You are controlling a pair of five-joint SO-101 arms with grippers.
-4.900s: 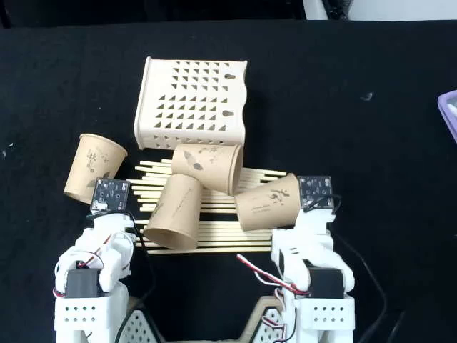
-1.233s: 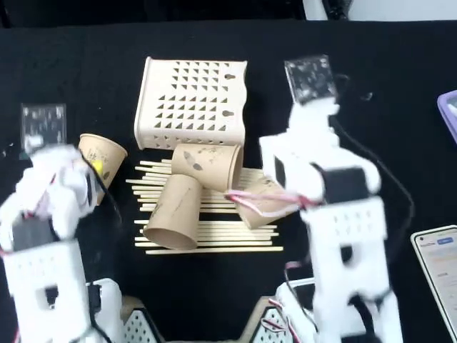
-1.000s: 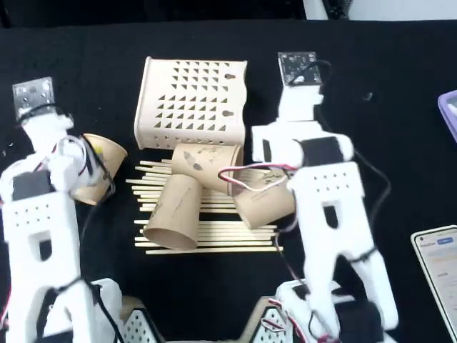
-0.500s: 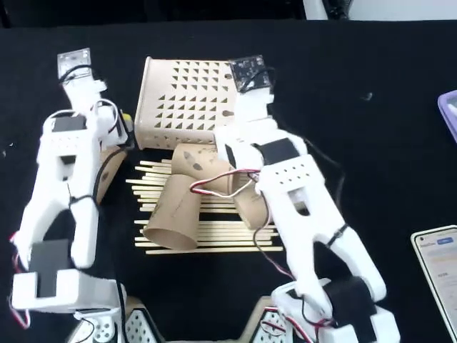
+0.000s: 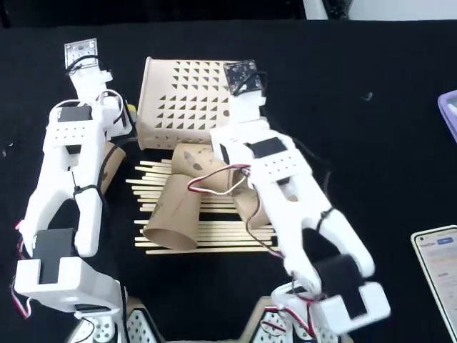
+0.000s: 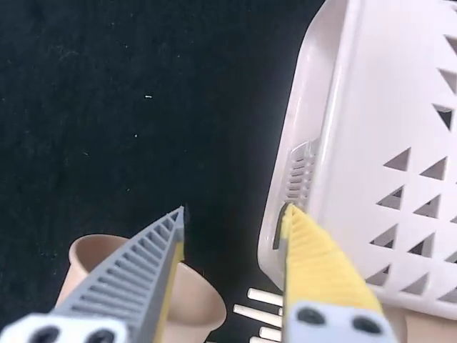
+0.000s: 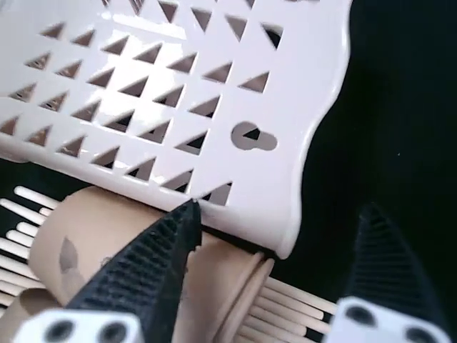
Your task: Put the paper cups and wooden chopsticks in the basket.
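Note:
The pale perforated basket (image 5: 187, 100) lies on its side at the back of the black table. Three paper cups (image 5: 204, 166) (image 5: 173, 213) (image 5: 106, 163) lie on or beside a spread of wooden chopsticks (image 5: 214, 236); another cup (image 5: 248, 206) sits partly under an arm. My left gripper (image 6: 232, 212) is open, straddling the corner of the basket (image 6: 371, 128) above a cup (image 6: 196, 304). My right gripper (image 7: 281, 209) is open over the other corner of the basket (image 7: 178, 86), with a cup (image 7: 214, 275) and chopsticks (image 7: 289, 314) below it.
A phone (image 5: 436, 263) lies at the right edge of the table and a purple object (image 5: 450, 111) sits further back on that edge. Bare black cloth stretches behind the basket and to its right.
Both arms unfolded from their rest at the table's front and stretched out to the basket's two near corners. A phone appeared at the right edge.

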